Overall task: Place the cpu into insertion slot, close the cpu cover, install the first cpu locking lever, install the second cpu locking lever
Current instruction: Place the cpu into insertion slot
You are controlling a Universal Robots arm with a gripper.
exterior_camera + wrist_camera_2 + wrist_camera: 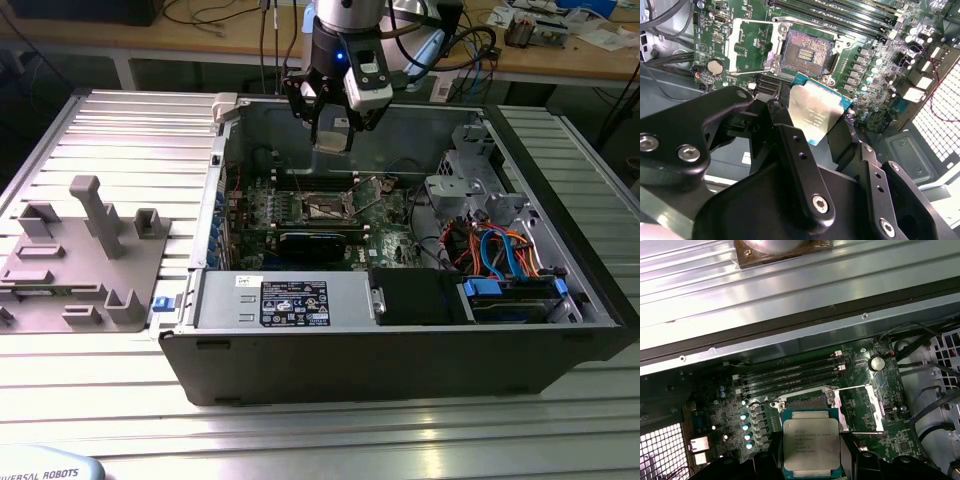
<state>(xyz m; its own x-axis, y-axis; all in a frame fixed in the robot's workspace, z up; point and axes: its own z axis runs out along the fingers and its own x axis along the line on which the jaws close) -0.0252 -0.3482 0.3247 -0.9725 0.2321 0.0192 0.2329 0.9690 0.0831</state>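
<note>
My gripper (331, 128) hangs inside the open computer case, above the green board and toward its back wall. It is shut on the cpu (817, 112), a flat silver-grey square held by two opposite edges between the black fingers (782, 120). In the first wrist view the cpu (812, 447) sits just short of the insertion slot (807, 401) and covers part of it. The insertion slot (807, 50) has a bare dark centre. The cpu cover (747, 47) is swung open beside the socket, and its thin wire levers are raised. In the exterior view the insertion slot (327, 207) lies below the gripper.
The case's front holds a silver-grey power supply box (300, 300), with a long black card (315, 243) just behind it. Drive bays with orange and blue cables (500, 250) fill the exterior view's right. Memory slots (790, 375) run beside the socket. A grey fixture plate (80, 260) lies outside the case.
</note>
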